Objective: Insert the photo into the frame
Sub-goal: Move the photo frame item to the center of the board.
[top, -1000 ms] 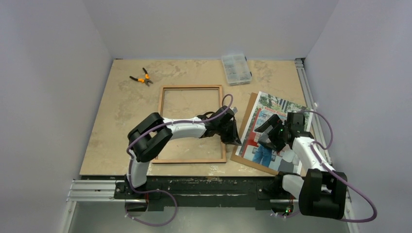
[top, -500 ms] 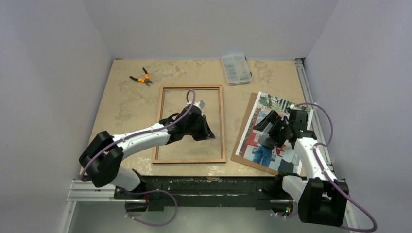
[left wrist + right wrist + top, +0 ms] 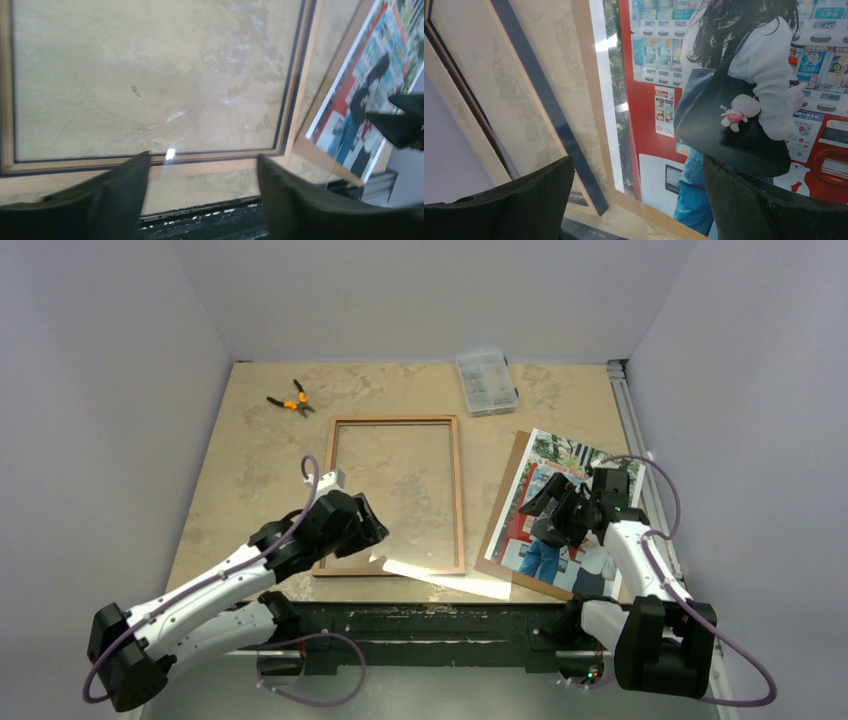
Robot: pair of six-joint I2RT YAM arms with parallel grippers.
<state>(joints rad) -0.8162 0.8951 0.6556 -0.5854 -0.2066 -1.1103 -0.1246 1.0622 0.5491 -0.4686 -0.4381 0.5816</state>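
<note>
**Tech A:** Status, L side?

**Tech B:** Left gripper [image 3: 202, 165] sits low over the near-left corner of the frame [image 3: 458, 490]. Wrist view: jaws apart, nothing betw. them. The frame's near rail shows just beyond the fingertips. No contact visible.

**Tech A:** Frame pos.?

**Tech B:** Flat on the table [image 3: 250, 470], approx. centre, long side running away from the arm bases. Wood-brown face up, w/ a dark blue line along the inner edge in the wrist view. Table surface reads through the opening.

**Tech A:** R side?

**Tech B:** Right gripper [image 3: 540, 520] hangs over the photo [image 3: 560, 455], fingers spread wide, nothing held. Can't tell if the tips touch the print.

**Tech A:** Photo loc.?

**Tech B:** Outside the frame, to its right. Picture side up: person w/ a dark bag, red-and-white vending machines, trees at the far end. It lies on a brown board [image 3: 513, 468], both skewed rel. to the frame. A strip of board shows along the photo's left edge.

**Tech A:** Anything betw. frame and board?

**Tech B:** A clear sheet [image 3: 470, 582] w/ glare, from the frame's near-right corner across to the board's near-left corner. Its full outline can't be made out.

**Tech A:** Other items?

**Tech B:** Orange-handled pliers [image 3: 290, 400] at far left, compartment box [image 3: 485, 380] at the far edge. Both well apart from the arms.
</note>
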